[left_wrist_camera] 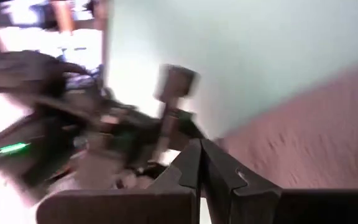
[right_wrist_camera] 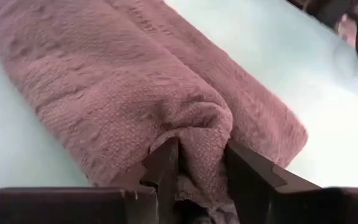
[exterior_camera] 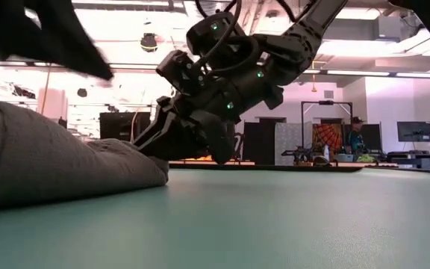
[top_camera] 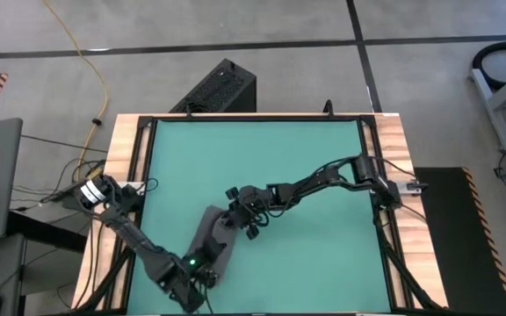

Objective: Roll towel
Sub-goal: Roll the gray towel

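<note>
The dark grey towel (top_camera: 211, 239) lies as a thick, partly rolled bundle on the green mat (top_camera: 323, 254), near the table's near edge. It also shows in the low view (exterior_camera: 43, 157) and the right wrist view (right_wrist_camera: 117, 81). My right gripper (top_camera: 228, 226) is at the bundle's far end, part open around a bunch of the cloth. My left gripper (top_camera: 196, 283) is near the bundle's near end, lifted above it in the low view (exterior_camera: 43, 30). Its fingers (left_wrist_camera: 191, 168) look shut and empty, with the towel (left_wrist_camera: 316, 137) beside them. My right gripper has a raised fold of the towel (right_wrist_camera: 197, 134) between its two fingers, at the bundle's far end. The fingers (exterior_camera: 163, 142) slant down from the table's far right. The rest of the towel lies slack on the mat.
A black frame (top_camera: 130, 175) borders the mat on all sides. Bare mat stretches to the far and right sides of the towel. A black box (top_camera: 222, 88) stands on the floor beyond the far edge. People and furniture show in the room behind (exterior_camera: 357, 134).
</note>
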### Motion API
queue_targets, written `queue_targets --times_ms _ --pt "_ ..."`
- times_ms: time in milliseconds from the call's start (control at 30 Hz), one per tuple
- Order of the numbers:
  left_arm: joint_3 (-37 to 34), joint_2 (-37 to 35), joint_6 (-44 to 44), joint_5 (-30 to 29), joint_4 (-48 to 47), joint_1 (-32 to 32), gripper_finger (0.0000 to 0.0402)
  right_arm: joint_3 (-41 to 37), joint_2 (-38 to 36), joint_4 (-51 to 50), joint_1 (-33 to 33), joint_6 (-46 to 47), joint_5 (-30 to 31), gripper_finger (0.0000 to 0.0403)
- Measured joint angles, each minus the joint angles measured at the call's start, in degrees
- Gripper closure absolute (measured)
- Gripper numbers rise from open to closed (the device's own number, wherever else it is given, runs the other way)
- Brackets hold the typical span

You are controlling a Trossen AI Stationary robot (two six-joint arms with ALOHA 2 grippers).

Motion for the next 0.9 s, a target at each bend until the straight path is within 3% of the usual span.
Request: queue_targets --times_ms 133,200,300,400,500,667,900 --pt "6.34 -0.04 -14.37 -9.31 -9.53 -3.47 0.0402 0.00 0.07 -1.26 -0.24 2.96 0.02 0.0248" --pt "8.42 -0.06 -24.55 -9.93 -16.48 -5.12 0.0402 0.00 -0.17 -2.02 -0.14 4.48 0.14 0.0248" --pt "8.88 -0.09 -47.54 -2.71 -23.82 -6.81 0.0402 0.00 -0.23 -2.84 0.17 6.45 1.08 0.0248" --pt "5.94 0.06 -63.76 12.02 -26.25 -7.29 0.0402 0.00 -0.30 -3.35 0.74 9.69 4.05 0.0248" --pt "2.86 2.59 -67.44 19.98 -26.23 -8.12 0.0402 0.00 -0.32 -3.99 1.66 11.40 5.22 0.0248" --pt "-0.47 8.51 -69.45 17.91 -25.73 -10.43 0.0402 0.00 -0.36 -4.71 3.23 13.21 7.48 0.0248" --pt "-1.26 11.28 -63.85 15.43 -27.29 -11.57 0.0402 -0.08 -0.49 -4.50 4.94 15.93 10.28 0.0248"
